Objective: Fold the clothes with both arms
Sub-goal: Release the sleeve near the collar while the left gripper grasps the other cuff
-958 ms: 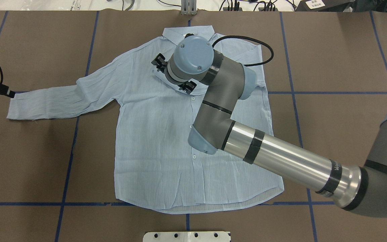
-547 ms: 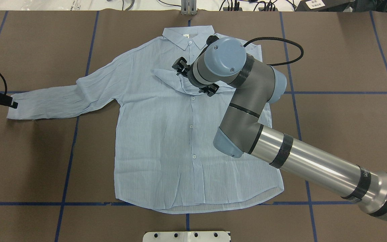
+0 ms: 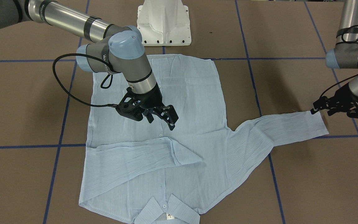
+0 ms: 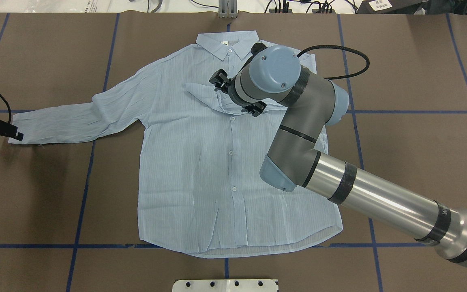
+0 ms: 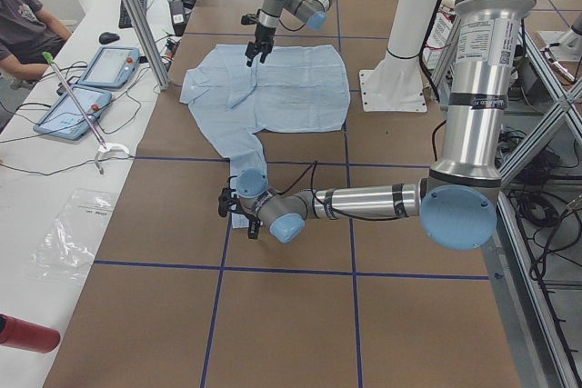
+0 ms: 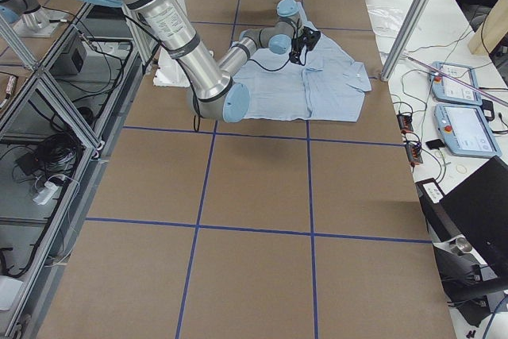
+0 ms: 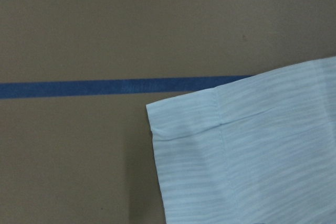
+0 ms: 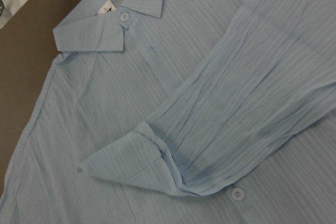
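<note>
The pale blue striped shirt (image 4: pixel 193 170) lies flat and buttoned, collar (image 4: pixel 227 42) at the far side. One sleeve (image 3: pixel 135 155) is folded across the chest, its cuff (image 8: pixel 126 161) turned over near the placket. My right gripper (image 3: pixel 162 119) hangs open just above the chest beside that sleeve and holds nothing. The other sleeve (image 4: pixel 75 117) stretches out flat to my left. My left gripper (image 4: pixel 14 136) sits low at the cuff's outer edge (image 7: pixel 157 129), tip against the fabric. It is open.
The brown table (image 4: pixel 412 170) carries blue tape grid lines (image 4: pixel 83 194). The white pedestal base (image 3: pixel 163 21) stands at my side of the shirt hem. A black cable (image 4: pixel 339 52) loops off the right wrist. A seated person (image 5: pixel 27 24) and tablets (image 5: pixel 100 65) are beyond the far edge.
The right arm has swung right, off the folded sleeve's cuff, which stays lying on the chest. The left gripper has slid along the outstretched cuff's edge towards the robot.
</note>
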